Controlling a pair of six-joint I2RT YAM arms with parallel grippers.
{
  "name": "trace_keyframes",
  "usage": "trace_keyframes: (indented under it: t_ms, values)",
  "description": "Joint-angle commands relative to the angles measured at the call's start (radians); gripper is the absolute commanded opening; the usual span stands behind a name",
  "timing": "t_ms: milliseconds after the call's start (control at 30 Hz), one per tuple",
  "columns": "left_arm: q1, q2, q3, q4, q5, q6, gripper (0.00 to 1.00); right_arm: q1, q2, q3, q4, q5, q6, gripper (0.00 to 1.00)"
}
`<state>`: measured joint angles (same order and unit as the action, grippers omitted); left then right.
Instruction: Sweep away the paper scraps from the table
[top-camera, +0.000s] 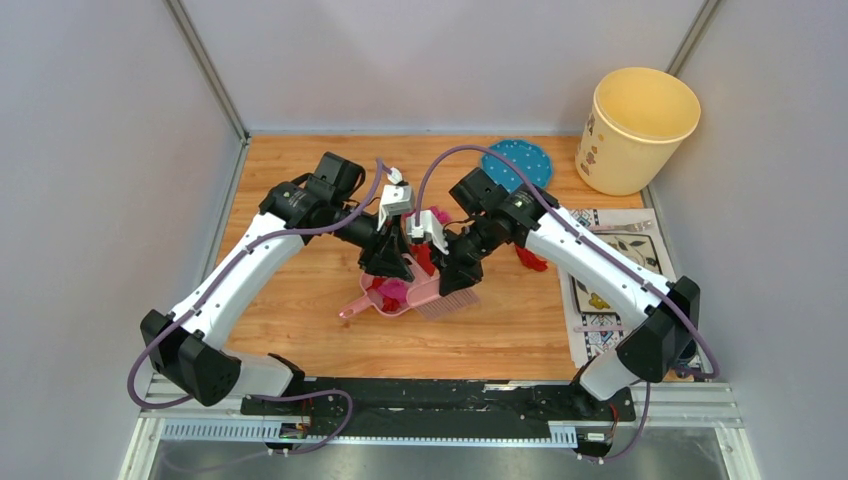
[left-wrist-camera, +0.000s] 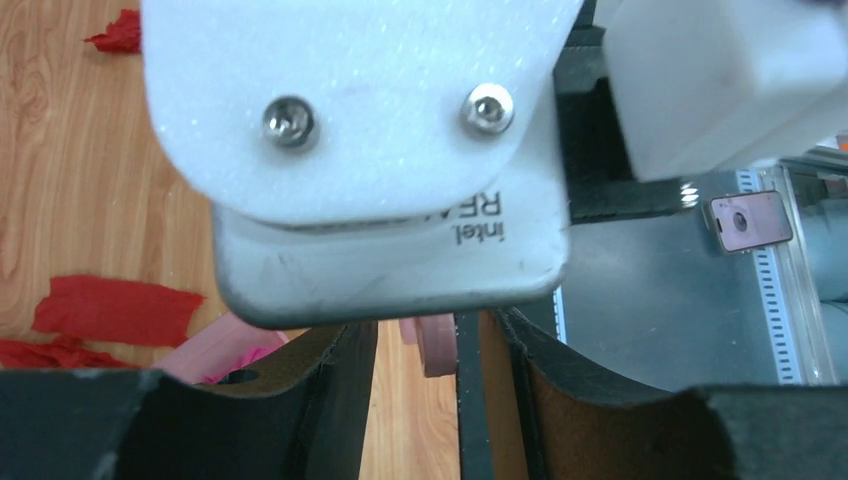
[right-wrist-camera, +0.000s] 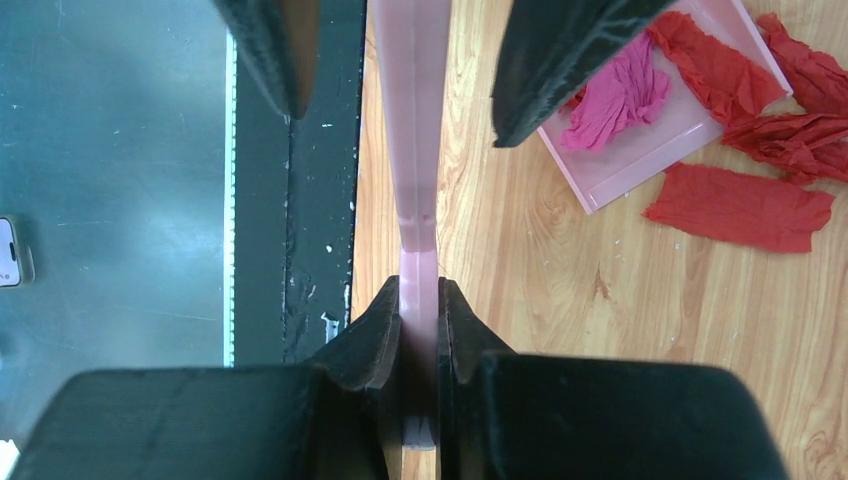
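Smooth flat handle of the pale pink brush (right-wrist-camera: 412, 120) clenched in right gripper (right-wrist-camera: 420, 300). Crinkled red and magenta paper scraps (right-wrist-camera: 615, 100) in the shallow plastic dustpan (right-wrist-camera: 650, 155) — more just beside it on the wood-grain table (right-wrist-camera: 560, 300). Left gripper (left-wrist-camera: 428, 350) grips nothing.

Probably a robot lab cell. Grey panel walls (top-camera: 90, 150) box the table (top-camera: 300, 340); arms (top-camera: 240, 270) bolted to metal rail (top-camera: 450, 430).

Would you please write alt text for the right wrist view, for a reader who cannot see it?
The right gripper is shut on a pink brush handle above the table. At upper right, a pink dustpan holds magenta and red paper scraps; more red scraps lie on the wood beside it.
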<state>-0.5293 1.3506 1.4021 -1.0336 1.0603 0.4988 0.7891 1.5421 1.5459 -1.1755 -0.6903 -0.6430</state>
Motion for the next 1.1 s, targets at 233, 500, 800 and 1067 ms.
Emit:
trace_keyframes:
  t_ms: [233,500,800,1067]
  values:
    - [-0.015,-0.019,0.015,0.072,0.038,-0.102,0.27,0.006,-0.011,0.048,0.011,0.003,-0.006,0.0]
    - [-0.009,-0.05,-0.021,0.162,-0.178,-0.21,0.0,0.002,-0.066,0.037,0.156,0.19,0.176,0.49]
    - [0.258,-0.16,-0.048,0.346,-0.6,-0.292,0.0,0.004,-0.431,-0.269,0.851,0.903,1.003,0.94]
    - [0.322,-0.278,-0.237,0.572,-0.951,-0.247,0.0,0.298,-0.248,-0.273,0.849,1.324,1.44,0.95]
